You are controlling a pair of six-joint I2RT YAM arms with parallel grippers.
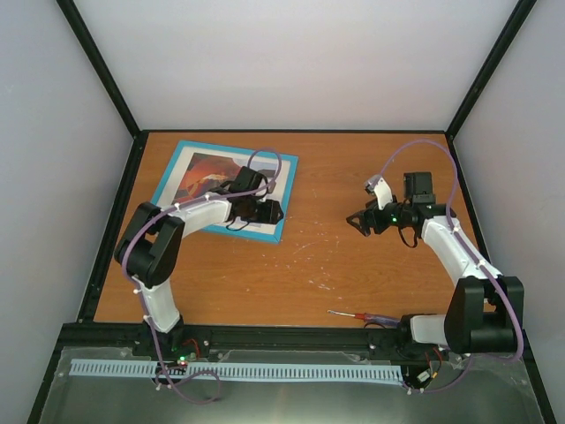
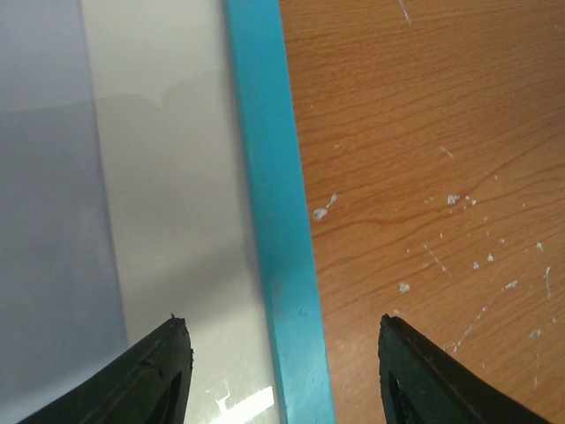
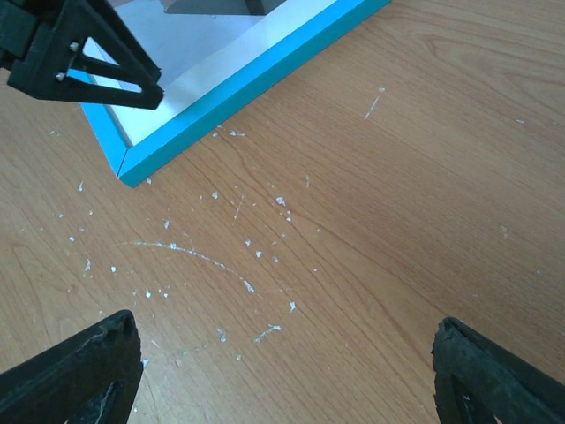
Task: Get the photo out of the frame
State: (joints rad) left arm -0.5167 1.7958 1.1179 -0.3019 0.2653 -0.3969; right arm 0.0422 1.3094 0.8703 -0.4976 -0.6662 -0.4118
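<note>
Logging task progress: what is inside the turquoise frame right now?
The photo lies inside the frame, face up, white mat around it. The left gripper hangs over its right side, hiding that part; whatever lies beneath the print is covered.

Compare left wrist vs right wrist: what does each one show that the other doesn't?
Left wrist only: a close-up of one short side of the frame, with the left gripper open and its fingers on either side of that edge. A bluish strip lies past the white mat.

Right wrist only: the frame's corner, the left gripper seen from outside above it, and the right gripper wide open over bare table.

Both: the turquoise frame edge, the white mat and the wood table with white scuffs.
</note>
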